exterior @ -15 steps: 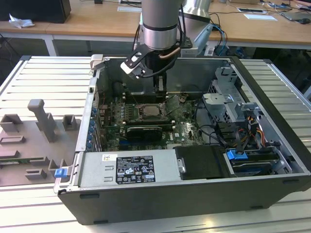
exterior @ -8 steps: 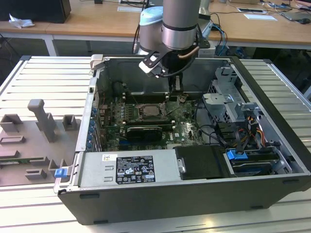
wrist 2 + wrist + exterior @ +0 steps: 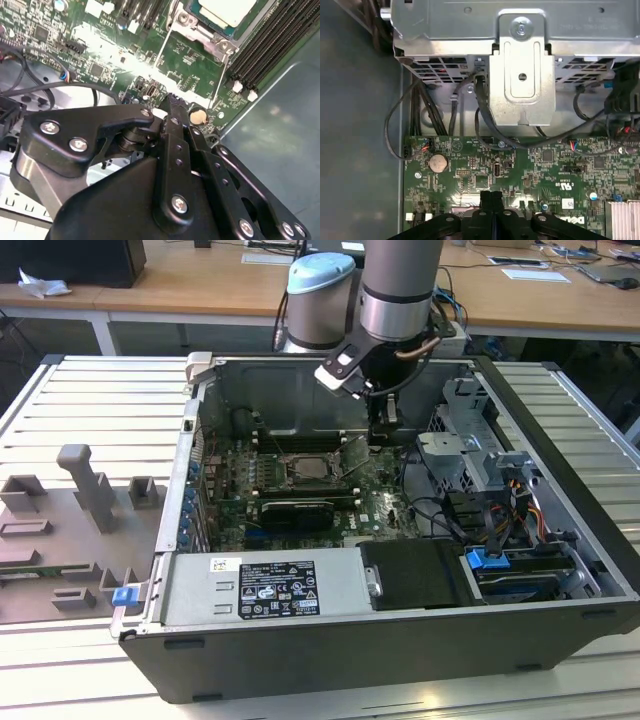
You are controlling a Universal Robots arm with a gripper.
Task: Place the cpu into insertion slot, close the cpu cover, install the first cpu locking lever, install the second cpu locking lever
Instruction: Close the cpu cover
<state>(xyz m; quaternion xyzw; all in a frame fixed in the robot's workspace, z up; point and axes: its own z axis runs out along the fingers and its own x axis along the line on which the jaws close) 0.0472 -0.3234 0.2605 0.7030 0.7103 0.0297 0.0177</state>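
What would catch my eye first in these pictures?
A thick grey robot arm points down into an open computer case lying on the table. Its black gripper, shut, hangs just over the green motherboard, to the exterior view's right of the insertion slot. In the second wrist view the pale cpu appears to lie inside that silvery-rimmed slot.
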